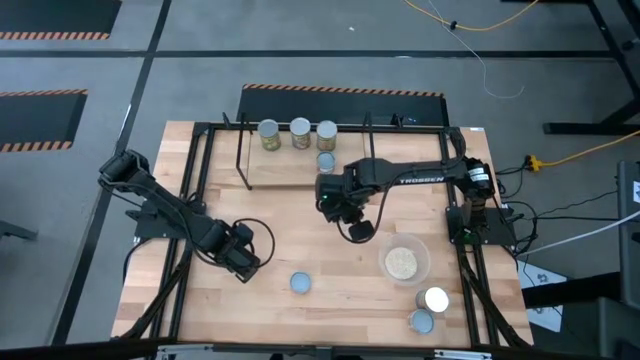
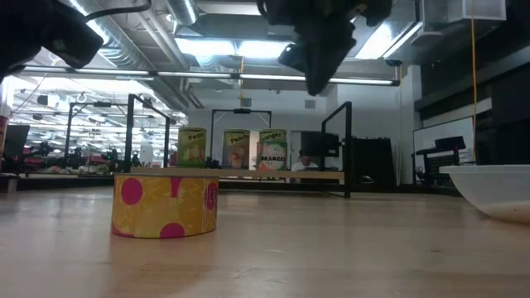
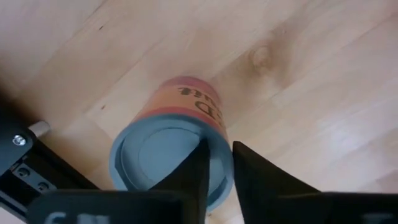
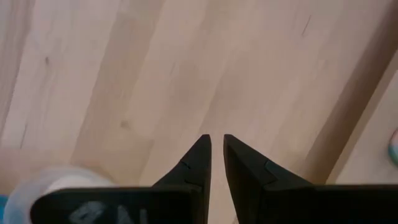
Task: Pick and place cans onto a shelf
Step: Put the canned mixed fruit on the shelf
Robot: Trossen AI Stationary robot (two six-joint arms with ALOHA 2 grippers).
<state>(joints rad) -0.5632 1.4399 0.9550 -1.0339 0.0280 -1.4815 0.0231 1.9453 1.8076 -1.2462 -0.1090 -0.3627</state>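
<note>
Cans (image 1: 299, 133) on shelf (image 1: 285, 170) — grippers (image 1: 343, 208) near-closed, left on a can's rim, right empty

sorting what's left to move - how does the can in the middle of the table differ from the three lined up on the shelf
The lone can stands on the bare table near the left gripper; the three cans stand in a row on the shelf. In the low view the lone can looks short, yellow with pink dots; the three look taller, with pale labels. All stand upright.

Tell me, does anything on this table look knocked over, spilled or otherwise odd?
Nothing stands out. Three cans stand upright in a row on the shelf, with a fourth just in front of them. The loose cans on the table are upright too, and the bowl keeps its grains inside.
</note>
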